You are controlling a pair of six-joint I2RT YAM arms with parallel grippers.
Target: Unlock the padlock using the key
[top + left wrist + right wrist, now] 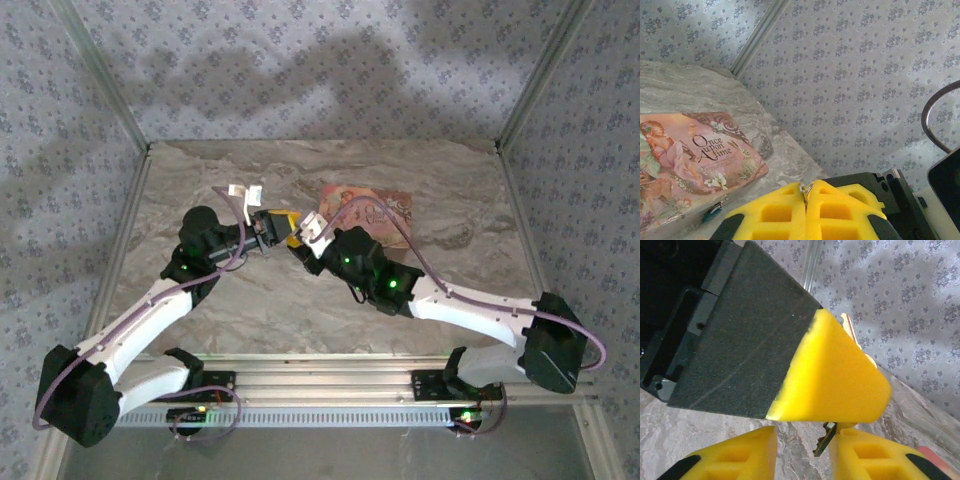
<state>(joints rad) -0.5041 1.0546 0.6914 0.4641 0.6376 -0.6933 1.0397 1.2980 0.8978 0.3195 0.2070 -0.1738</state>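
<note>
Left gripper [284, 230] was shut tight on the key [823, 440], its ring pinched at the pad tips. Right gripper [805, 440] jaws stood partly apart with the key tip in the gap; contact unclear. Grippers sat tip to tip mid-frame in top view, pink box close beside them, side rail [128, 200] well apart. Padlock [713, 212] sat at the pink box [690, 160] front edge, lower left of left wrist view.
</note>
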